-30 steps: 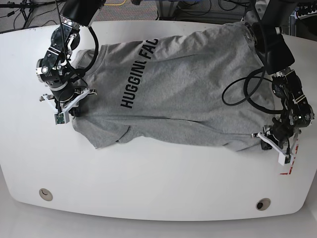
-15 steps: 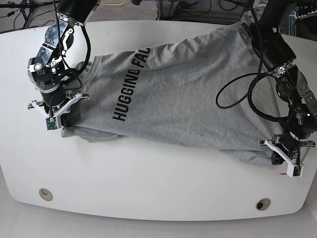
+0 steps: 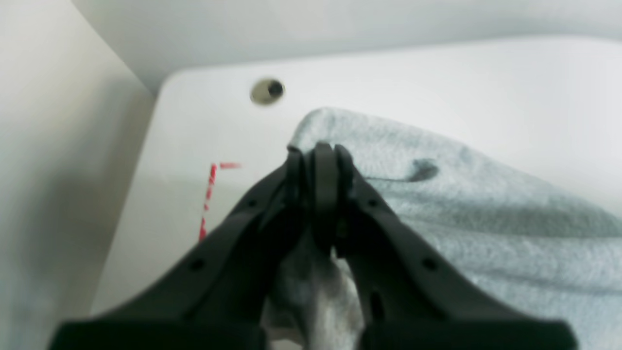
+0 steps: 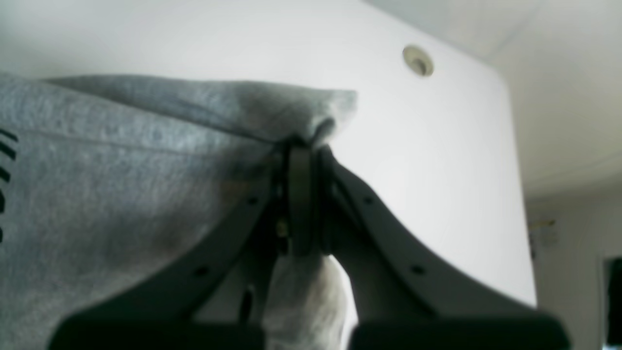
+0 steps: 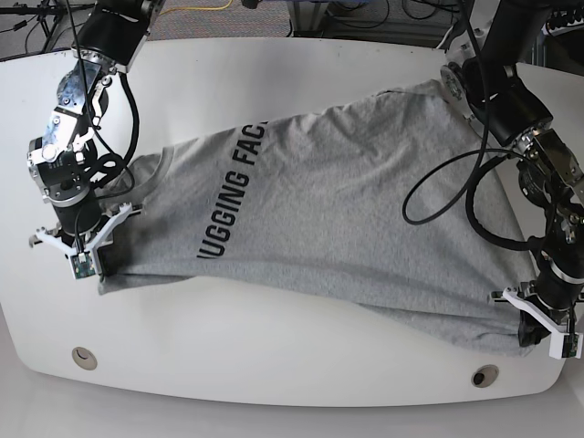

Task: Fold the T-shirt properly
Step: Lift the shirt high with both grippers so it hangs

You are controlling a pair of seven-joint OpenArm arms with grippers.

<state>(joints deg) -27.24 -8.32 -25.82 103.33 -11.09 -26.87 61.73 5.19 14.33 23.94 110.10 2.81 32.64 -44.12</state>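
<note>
**Shirt stretched between two pincers near the desk's front edge**

The grey T-shirt [image 5: 338, 219] was spread out with its front edge held up well above the white desk [image 5: 274, 365], printed side up, with black lettering [image 5: 230, 203] running along its body. Its lower edge ran from the base view's left side down toward the front right corner, and bare desk showed along the front, wider on the left than on the right.

The right pincer [image 5: 84, 258] was pressed together on a corner of the fabric at the base view's left, up above that side of the desk. In its wrist view the right pincer [image 4: 301, 160] pinched a folded grey edge, with white desk beyond and a round hole [image 4: 418, 61] near the corner.

The left pincer [image 5: 540, 321] was likewise pinched on the shirt's opposite corner, up above the desk's right side. In its wrist view the left pincer [image 3: 318, 155] gripped bunched cloth, just beside a red corner mark [image 3: 211, 194] and not far from another round hole [image 3: 267, 90]. A black cable [image 5: 456, 196] looped over the shirt near that arm.
</note>
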